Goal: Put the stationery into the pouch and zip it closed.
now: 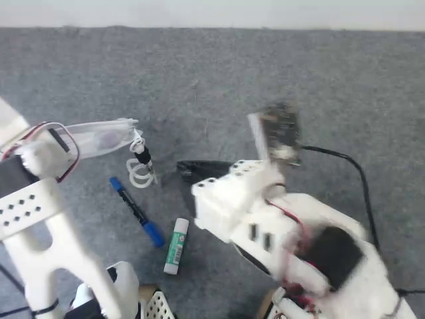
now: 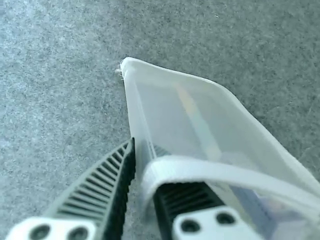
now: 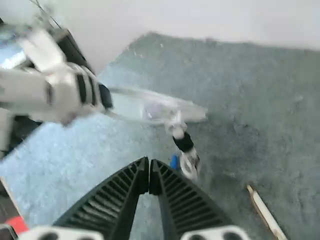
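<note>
Clear pouch (image 1: 99, 138) beside blue marker (image 1: 136, 211) and glue stick (image 1: 176, 246)

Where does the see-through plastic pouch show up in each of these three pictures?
High view: the clear plastic pouch is left of centre, held by the left arm.
Left wrist view: close up, pinched in the left claw.
Right wrist view: beyond the tips of the shut right claw, at.
Shared landmark: the white-ringed zip pull dangling from its end.
</note>
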You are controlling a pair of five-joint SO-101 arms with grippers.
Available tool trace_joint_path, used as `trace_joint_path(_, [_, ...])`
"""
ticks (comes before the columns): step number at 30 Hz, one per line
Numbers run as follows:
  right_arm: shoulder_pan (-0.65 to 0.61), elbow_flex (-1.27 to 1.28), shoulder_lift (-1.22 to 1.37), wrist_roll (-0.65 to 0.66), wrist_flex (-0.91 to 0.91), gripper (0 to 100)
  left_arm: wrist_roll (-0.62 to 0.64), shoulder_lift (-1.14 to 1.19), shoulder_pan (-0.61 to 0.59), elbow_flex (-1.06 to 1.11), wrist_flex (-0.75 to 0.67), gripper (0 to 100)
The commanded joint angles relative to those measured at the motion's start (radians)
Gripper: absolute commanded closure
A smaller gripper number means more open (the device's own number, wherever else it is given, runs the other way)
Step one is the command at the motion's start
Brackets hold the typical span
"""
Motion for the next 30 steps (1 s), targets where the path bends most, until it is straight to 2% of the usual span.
trace_joint_path(1, [0.001,0.094,0.027,0.009,-0.048,98.9,-0.011,-0.057,-0.02,-0.024,-0.005,99])
trace_joint_path(4, [-0.002,0.143,0.048,0.003,-0.048,98.0,-0.011,-0.057,-0.032,-0.024,-0.005,99])
trace_joint_path(7, [-0.002,0.192,0.093,-0.006,-0.048,90.2,-0.011,-0.057,-0.034,-0.024,-0.006,99])
trace_joint_path(10, [-0.004,0.216,0.165,-0.089,-0.054,83.8,-0.011,-0.057,-0.034,-0.024,-0.006,99])
trace_joint_path(15, [-0.015,0.222,0.306,-0.114,-0.12,85.3,-0.012,-0.057,-0.034,-0.021,-0.006,99])
trace_joint_path(30, [-0.133,0.222,0.657,-0.215,-0.17,85.0,-0.011,-0.055,-0.061,-0.007,-0.025,99])
